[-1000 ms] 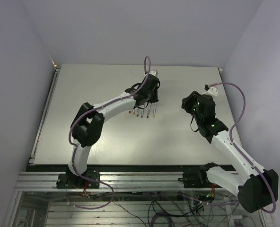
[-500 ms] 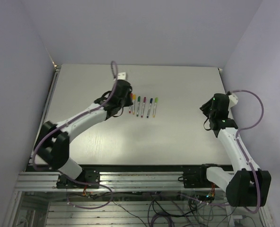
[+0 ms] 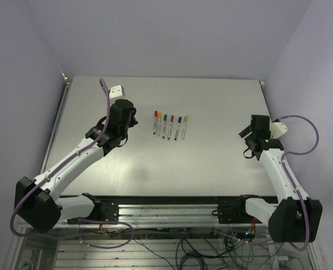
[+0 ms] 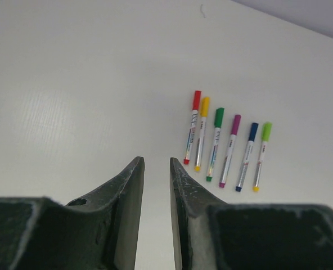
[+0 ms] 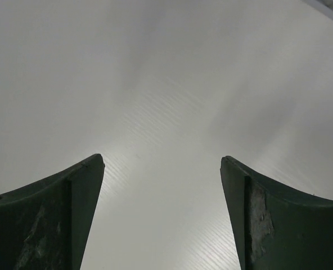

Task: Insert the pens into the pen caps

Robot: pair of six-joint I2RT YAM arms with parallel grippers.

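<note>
At mid-table, six pens in a tidy row, every one wearing its cap.
The pens (image 4: 229, 152) lie side by side on the table (image 3: 211, 163), and the caps (image 4: 219, 116) (red, yellow, dark green, purple, blue, light green) sit on their far ends. I see no loose cap, so by my read the job is finished, with nothing left to join. The left gripper (image 4: 157, 163) hangs near the row's red end, fingers drawn almost together with only a slit between, gripping nothing. The right gripper (image 5: 162, 160), well apart on the other side, is spread wide and carries nothing either.
</note>
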